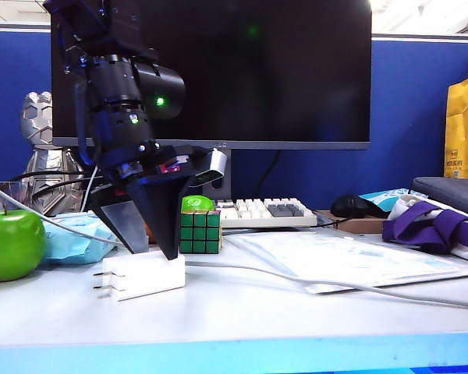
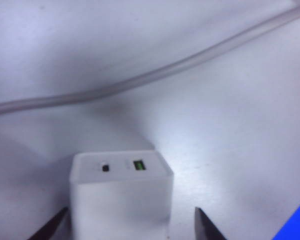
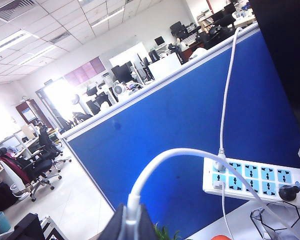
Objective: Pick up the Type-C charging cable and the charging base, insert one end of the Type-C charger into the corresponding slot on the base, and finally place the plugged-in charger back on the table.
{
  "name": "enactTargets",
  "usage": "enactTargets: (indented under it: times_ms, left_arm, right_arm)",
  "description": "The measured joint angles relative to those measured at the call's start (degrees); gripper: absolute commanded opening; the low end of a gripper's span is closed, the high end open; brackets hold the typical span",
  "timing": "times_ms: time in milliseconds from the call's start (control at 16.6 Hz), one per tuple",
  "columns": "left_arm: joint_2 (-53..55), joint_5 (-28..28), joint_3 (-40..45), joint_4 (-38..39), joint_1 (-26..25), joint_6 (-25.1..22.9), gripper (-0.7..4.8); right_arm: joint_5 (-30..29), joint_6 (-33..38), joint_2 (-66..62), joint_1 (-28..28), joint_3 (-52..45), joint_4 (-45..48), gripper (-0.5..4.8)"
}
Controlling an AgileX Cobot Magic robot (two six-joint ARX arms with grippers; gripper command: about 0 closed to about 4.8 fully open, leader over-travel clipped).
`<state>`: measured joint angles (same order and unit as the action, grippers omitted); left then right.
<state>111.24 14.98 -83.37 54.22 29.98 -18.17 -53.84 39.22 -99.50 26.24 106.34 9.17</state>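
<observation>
Left claw [image 1: 152, 251] down, astride charging base [image 1: 144, 274].

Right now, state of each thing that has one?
left gripper: open, fingers straddling the charging base, not clamped
right gripper: shut on the Type-C charging cable's plug end, held up in the air
charging base: lying on the table, both ports empty
Type-C charging cable: not plugged into the base
monitor: screen dark
</observation>
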Motion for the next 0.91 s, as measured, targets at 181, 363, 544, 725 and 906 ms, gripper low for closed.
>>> enactTargets:
  times_ms: [181, 363, 544, 725, 906]
  left_arm:
    - [0.0, -0.7, 0.0, 0.0, 0.0, 0.0, 3.19]
    - [0.0, -0.9, 0.0, 0.5, 0.0, 0.0, 3.19]
    - [0.0, -1.3, 0.0, 1.3, 0.0, 0.0, 3.19]
    - [0.0, -1.8, 0.0, 1.9, 0.0, 0.0, 3.19]
    - [1.2, -4.5, 0.0, 1.8, 0.1, -0.2, 3.19]
  right_arm:
    - [0.0, 0.0, 0.0, 0.0, 0.0, 0.0, -0.01]
    - [0.0, 0.0, 0.0, 0.0, 0.0, 0.1, -0.01]
    - [0.0, 0.0, 0.0, 0.0, 0.0, 0.4, -0.01]
    - [0.0, 0.0, 0.0, 0.0, 0.0, 0.4, -0.01]
    - [0.0, 0.0, 0.0, 0.0, 0.0, 0.4, -0.01]
